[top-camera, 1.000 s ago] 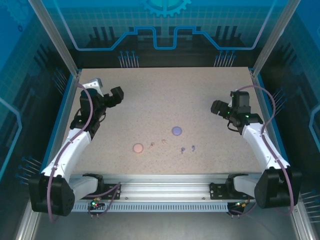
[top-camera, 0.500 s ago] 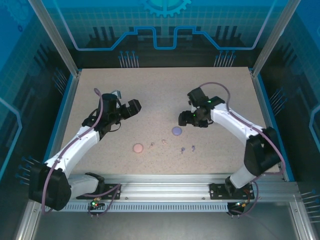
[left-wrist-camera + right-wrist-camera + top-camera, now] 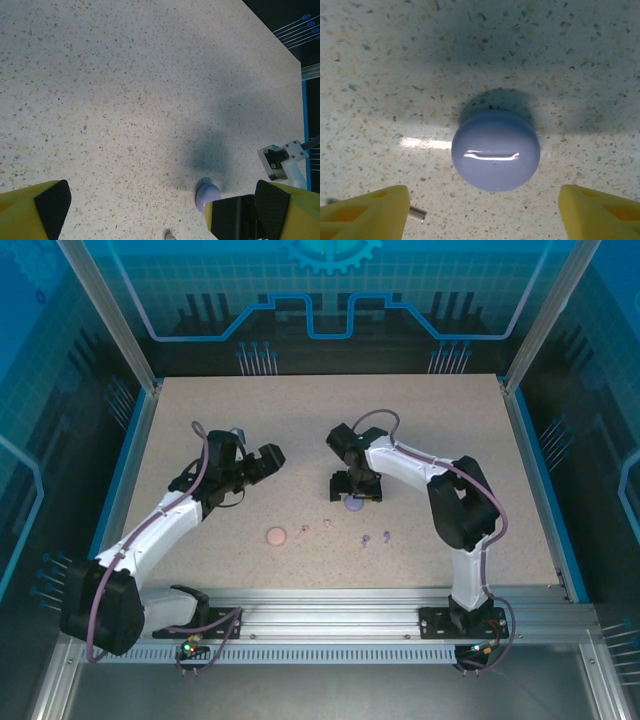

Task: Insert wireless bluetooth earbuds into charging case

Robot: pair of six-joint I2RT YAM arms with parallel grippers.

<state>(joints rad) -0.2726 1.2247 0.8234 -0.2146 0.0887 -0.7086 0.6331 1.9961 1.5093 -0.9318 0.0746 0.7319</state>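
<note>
Your right gripper (image 3: pixel 482 214) hung over the purple case (image 3: pixel 495 150).
Its 2 fingers (image 3: pixel 365 212) stood wide apart either side, gripping nothing; your left gripper (image 3: pixel 162 207) gaped empty.

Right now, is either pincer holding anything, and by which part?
Nothing is held. The right pincer hangs open above the lavender case, not touching it; the left pincer is open.

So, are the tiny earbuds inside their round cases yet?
Not yet; nothing looks done. The pink earbuds and purple earbuds lie loose on the table, outside the pink case and purple case. In hand: the right tool hovers open right above the purple case, which looks shut. The left tool is open and empty. Left to do: open the cases and put all four earbuds in.
</note>
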